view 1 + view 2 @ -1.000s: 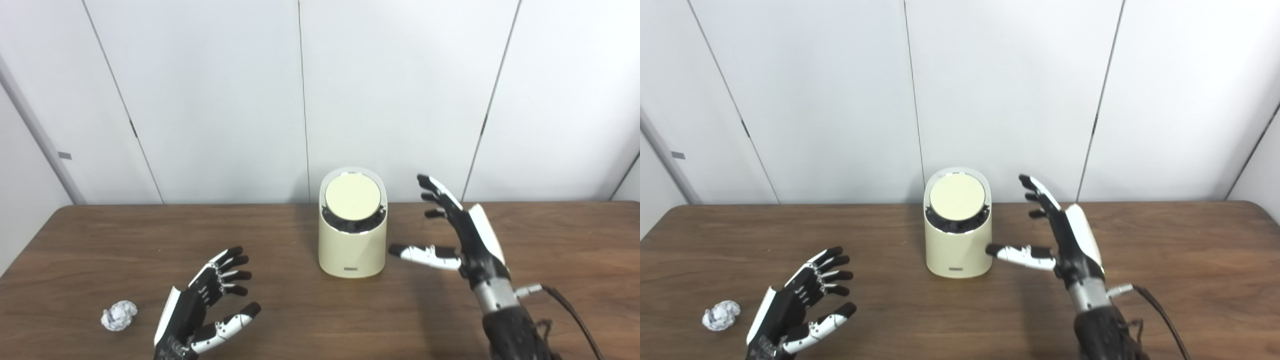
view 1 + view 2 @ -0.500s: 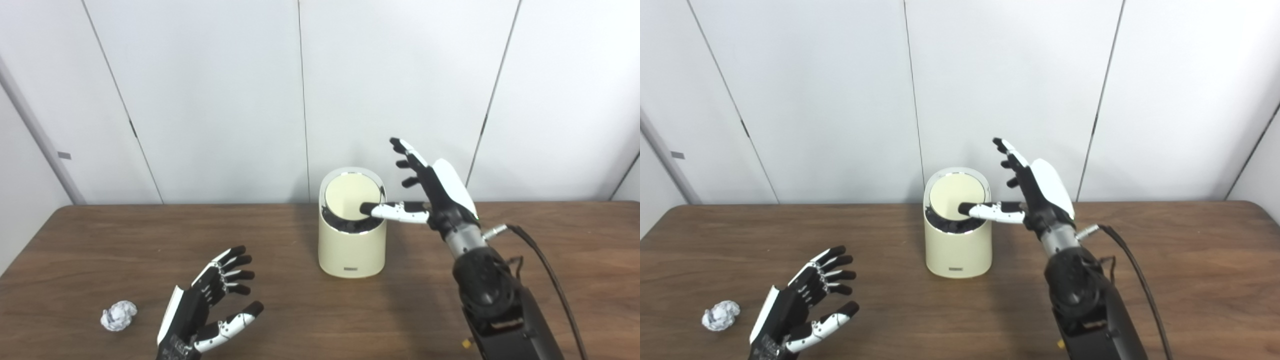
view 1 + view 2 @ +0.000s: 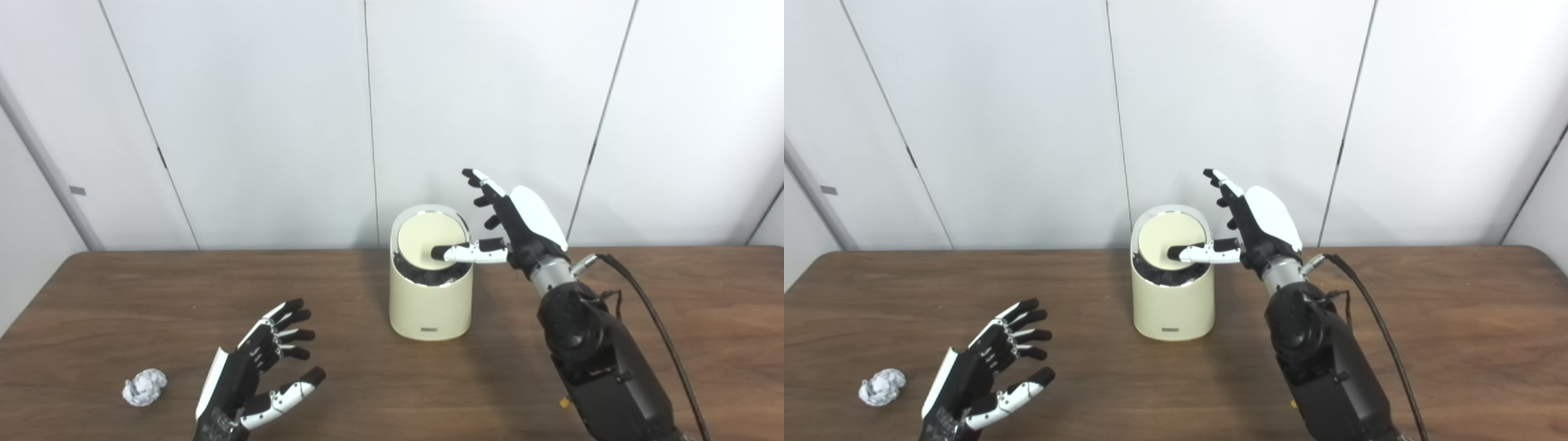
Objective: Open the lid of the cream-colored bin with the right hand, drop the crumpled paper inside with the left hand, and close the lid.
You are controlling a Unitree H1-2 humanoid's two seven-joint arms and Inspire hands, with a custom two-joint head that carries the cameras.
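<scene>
My right hand [image 3: 517, 223] is spread, thumb lying on the bin [image 3: 431, 306] lid [image 3: 429, 242]; my left hand [image 3: 257, 373] is spread, near the paper ball [image 3: 144, 387].

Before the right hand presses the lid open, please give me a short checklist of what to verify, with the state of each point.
1. Right hand at the lid: ok, its thumb reaches over the lid's right part, its fingers spread above.
2. Thumb really touching the lid: cannot tell.
3. Lid open: not ok, it lies flat in the rim.
4. Cream-colored bin upright on the table: ok.
5. Crumpled paper in the left hand: not ok, it lies on the table beside the open, empty hand.
6. Space above the bin free for the drop: ok, apart from the right hand.
</scene>
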